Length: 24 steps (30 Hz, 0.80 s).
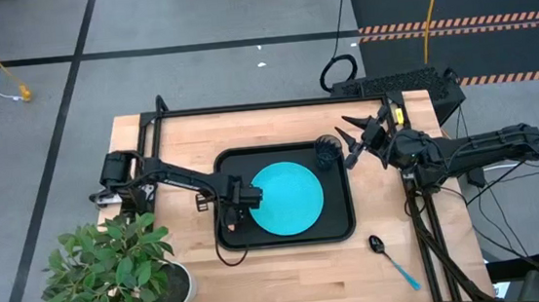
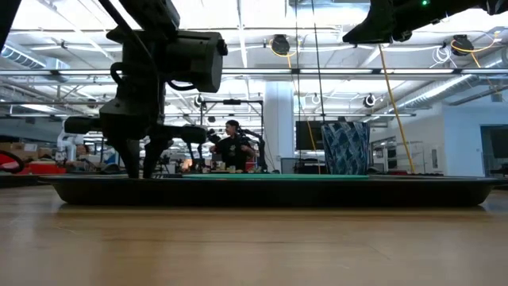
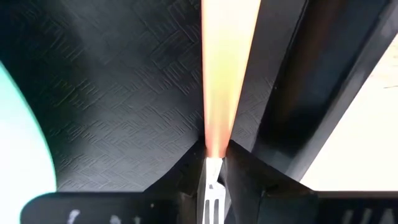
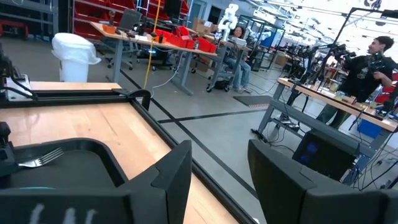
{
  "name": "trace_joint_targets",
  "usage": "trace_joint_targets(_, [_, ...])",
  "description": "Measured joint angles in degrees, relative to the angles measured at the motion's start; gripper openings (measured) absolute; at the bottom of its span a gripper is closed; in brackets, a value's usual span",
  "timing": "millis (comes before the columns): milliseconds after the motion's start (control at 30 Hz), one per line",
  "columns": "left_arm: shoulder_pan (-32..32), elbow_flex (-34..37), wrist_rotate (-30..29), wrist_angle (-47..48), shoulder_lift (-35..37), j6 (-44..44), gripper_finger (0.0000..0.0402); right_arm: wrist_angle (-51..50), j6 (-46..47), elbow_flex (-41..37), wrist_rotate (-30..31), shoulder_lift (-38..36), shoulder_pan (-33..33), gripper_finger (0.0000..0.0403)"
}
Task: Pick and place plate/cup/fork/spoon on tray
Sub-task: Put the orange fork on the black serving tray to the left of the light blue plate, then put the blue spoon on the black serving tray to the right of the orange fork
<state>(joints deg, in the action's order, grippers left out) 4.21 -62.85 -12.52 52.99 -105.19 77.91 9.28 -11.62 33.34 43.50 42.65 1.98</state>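
Left gripper [image 1: 237, 195] low over the tray's [image 1: 340, 231] left side, jaws clamped on the fork [image 3: 211, 180]; plate [image 1: 287, 198], cup [image 1: 327, 149] on tray. Right gripper [image 1: 358, 135] jaws apart.

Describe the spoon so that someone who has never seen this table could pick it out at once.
Start from the black tray in the middle of the wooden table. The spoon lies on the bare wood outside the tray, off its near right corner, on the right arm's side. It is slim, with a light blue handle and a dark oval bowl, and it is the only utensil not on the tray.
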Motion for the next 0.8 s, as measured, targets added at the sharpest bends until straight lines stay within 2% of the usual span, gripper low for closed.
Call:
trace_joint_targets(333, [0.0,0.0,-2.4,-0.1,0.0,4.5,0.0055,0.8,-0.6,0.0,0.0,0.0,0.0,0.0151])
trace_joint_targets(567, [-0.1,0.0,-0.8,-0.2,0.0,2.3,0.0058,0.8,-1.0,0.0,0.0,0.0,0.0,0.0151])
trace_joint_targets(800, [-0.1,0.0,-0.6,-0.3,0.0,1.4,0.0107,0.8,-1.0,0.0,0.0,0.0,0.0,0.0151])
